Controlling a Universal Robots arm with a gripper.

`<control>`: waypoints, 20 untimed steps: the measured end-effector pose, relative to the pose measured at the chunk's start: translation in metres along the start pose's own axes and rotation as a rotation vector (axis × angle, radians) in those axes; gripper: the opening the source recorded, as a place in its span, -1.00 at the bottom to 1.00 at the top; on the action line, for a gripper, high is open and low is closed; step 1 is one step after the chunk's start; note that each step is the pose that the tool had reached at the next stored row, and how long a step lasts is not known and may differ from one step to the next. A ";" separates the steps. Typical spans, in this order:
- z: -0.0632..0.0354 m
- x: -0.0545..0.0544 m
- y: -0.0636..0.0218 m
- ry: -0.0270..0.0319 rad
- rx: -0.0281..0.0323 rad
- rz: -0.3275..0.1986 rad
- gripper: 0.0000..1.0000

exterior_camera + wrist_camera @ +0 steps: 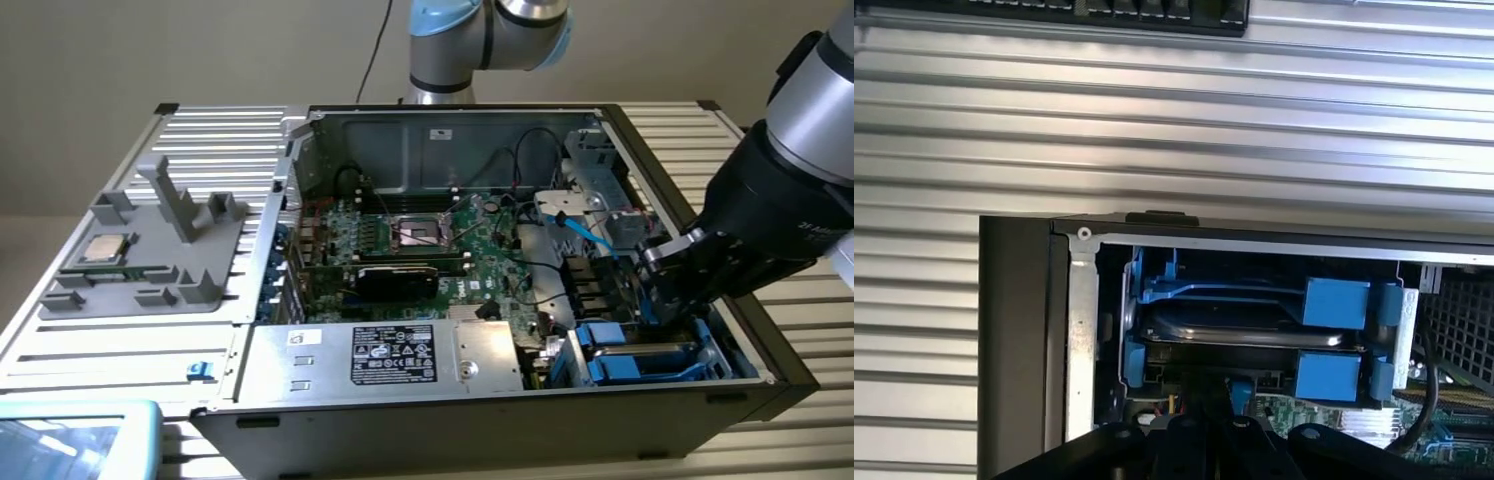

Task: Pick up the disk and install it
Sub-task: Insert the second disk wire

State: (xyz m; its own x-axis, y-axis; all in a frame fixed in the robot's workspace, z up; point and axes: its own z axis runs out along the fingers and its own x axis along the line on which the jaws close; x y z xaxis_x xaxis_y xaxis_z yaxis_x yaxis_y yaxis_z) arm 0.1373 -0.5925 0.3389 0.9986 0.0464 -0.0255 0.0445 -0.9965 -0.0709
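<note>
Installation looks nearly done: the silver-grey disk (1239, 330) in its bright blue plastic carrier (1334, 300) sits in the bay at the open black computer case's (287, 440) four o'clock corner, black gripper (671, 283) closed, empty, above.

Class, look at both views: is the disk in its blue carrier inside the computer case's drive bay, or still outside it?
Inside. The disk stands on edge within the blue carrier in the case's corner bay, below the gripper.
</note>
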 end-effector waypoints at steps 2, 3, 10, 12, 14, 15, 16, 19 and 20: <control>-0.0047 0.000 -0.0003 -0.0022 -0.0004 0.000 -0.79; -0.0079 0.000 -0.0006 -0.0030 -0.0027 0.000 -0.79; -0.0273 -0.001 -0.0043 -0.0054 -0.0324 0.001 -0.79; -0.0318 -0.001 -0.0085 -0.0059 -0.0457 0.002 -0.79; -0.0366 -0.001 -0.0144 -0.0065 -0.0578 0.002 -0.79; -0.0387 -0.001 -0.0173 -0.0068 -0.0634 0.002 -0.79; -0.0408 -0.001 -0.0203 -0.0070 -0.0692 0.002 -0.79; -0.0443 -0.001 -0.0299 -0.0077 -0.0849 0.003 -0.79; -0.0442 -0.001 -0.0333 -0.0078 -0.0883 0.003 -0.79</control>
State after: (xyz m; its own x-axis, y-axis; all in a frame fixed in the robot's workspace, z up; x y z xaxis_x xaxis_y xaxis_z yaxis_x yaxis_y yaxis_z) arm 0.1366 -0.5624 0.3853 0.9985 0.0433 -0.0334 0.0439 -0.9989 0.0175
